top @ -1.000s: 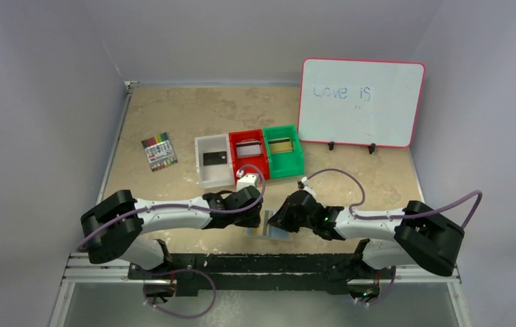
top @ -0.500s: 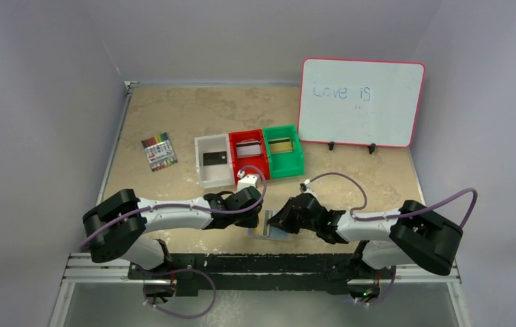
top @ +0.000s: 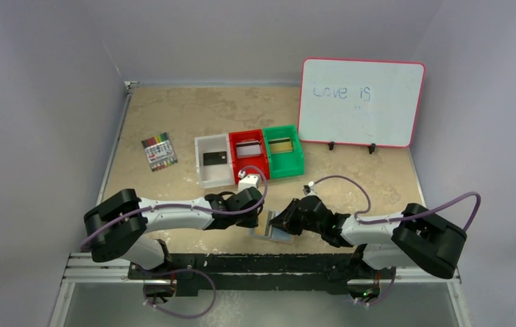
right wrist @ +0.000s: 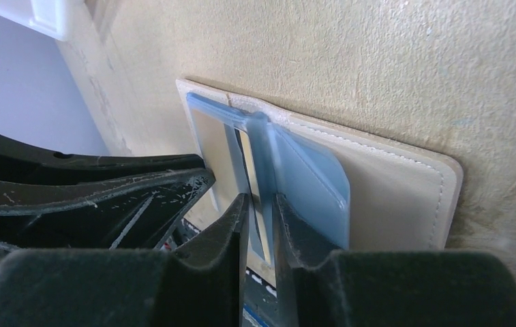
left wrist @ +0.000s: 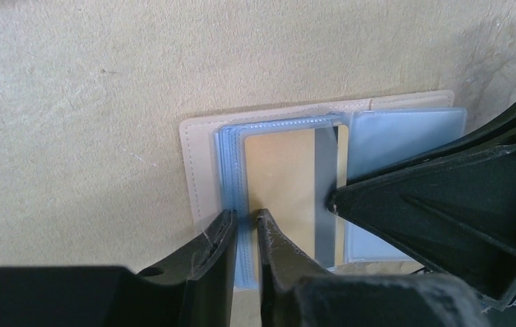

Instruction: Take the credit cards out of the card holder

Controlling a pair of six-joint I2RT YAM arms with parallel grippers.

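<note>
The card holder [top: 273,233] lies open near the table's front edge, beige outside [left wrist: 197,163] with pale blue sleeves. A gold credit card with a dark stripe [left wrist: 285,180] sits in its left sleeve. My left gripper [left wrist: 245,216] has its jaws pinched nearly together on the sleeves' left edge, beside the card. My right gripper [right wrist: 260,197] is slightly open at the gold card's exposed edge, by the spine. Further credit cards lie in the bins: a black one [top: 214,158], a silver-grey one [top: 247,148] and a gold one [top: 281,145].
White [top: 204,174], red [top: 233,160] and green [top: 296,163] bins stand in a row behind the grippers. A pack of coloured markers [top: 159,151] lies at the left. A whiteboard [top: 360,102] stands at the back right. The two grippers almost touch over the holder.
My left gripper's jaws have narrowed over the holder's left side. The right arm's wrist has shifted slightly; its jaws are still slightly open. The holder has stayed in place.
</note>
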